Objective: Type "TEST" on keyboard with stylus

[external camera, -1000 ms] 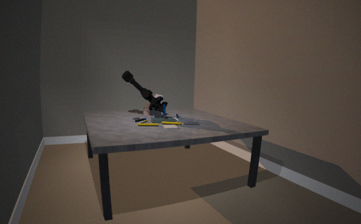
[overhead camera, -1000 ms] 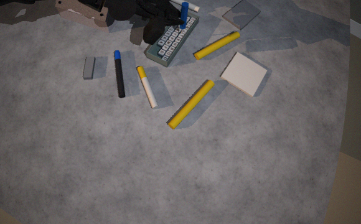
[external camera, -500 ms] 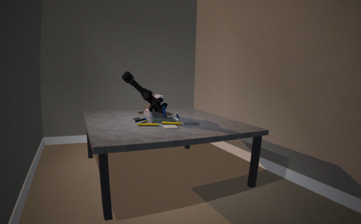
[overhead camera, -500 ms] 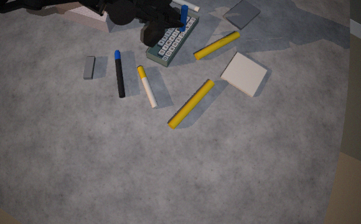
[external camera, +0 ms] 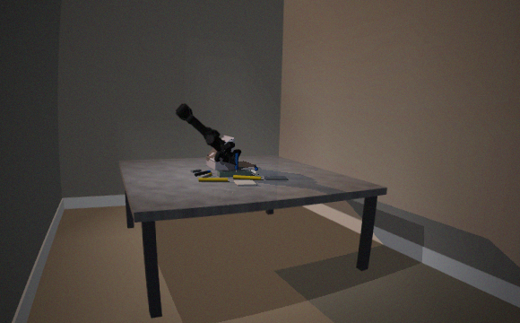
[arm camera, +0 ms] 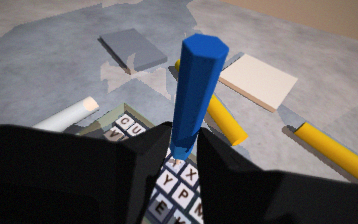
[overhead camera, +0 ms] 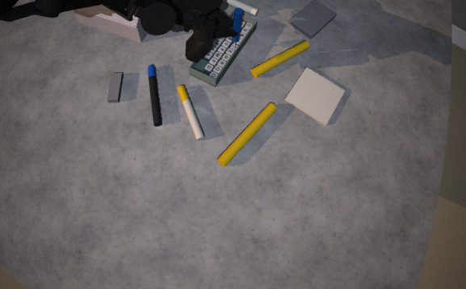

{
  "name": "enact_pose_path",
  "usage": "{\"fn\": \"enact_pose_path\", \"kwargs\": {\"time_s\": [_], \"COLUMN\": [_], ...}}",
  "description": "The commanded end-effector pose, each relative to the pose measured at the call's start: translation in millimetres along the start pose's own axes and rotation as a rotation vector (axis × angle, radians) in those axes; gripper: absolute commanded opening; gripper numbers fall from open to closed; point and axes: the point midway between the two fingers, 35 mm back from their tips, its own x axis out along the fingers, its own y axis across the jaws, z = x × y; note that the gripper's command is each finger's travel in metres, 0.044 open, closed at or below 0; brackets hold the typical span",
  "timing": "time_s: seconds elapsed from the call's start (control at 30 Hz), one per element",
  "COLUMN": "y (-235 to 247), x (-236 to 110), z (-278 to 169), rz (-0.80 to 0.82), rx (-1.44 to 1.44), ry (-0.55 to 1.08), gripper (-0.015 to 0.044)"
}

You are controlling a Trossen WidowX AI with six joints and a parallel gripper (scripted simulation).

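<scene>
While clamped, stylus over keyboard

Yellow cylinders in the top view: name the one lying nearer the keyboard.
The shorter yellow cylinder, just right of the keyboard. The longer yellow cylinder lies farther down, beside the beige pad.

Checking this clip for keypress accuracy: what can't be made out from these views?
- Key under the blue stylus tip: partly covered in the wrist view by the stylus itself.
- Keyboard letters: too small in the top view, partly covered by the arm.
- Exterior view: desk items too small.
- Arm base: cut off in the top view.
</scene>
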Motion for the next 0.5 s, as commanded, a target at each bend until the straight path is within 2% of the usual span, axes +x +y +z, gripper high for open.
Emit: {"fn": "enact_pose_path", "kwargs": {"time_s": [0.0,0.47], "y": [0,-1], "x": [1,-8], "z": [1,19], "rz": [0.001,0.001], "rx": [-0.003,-0.003], "ry": [-0.004,-0.004], "gripper": [0.0081,0.0081]}}
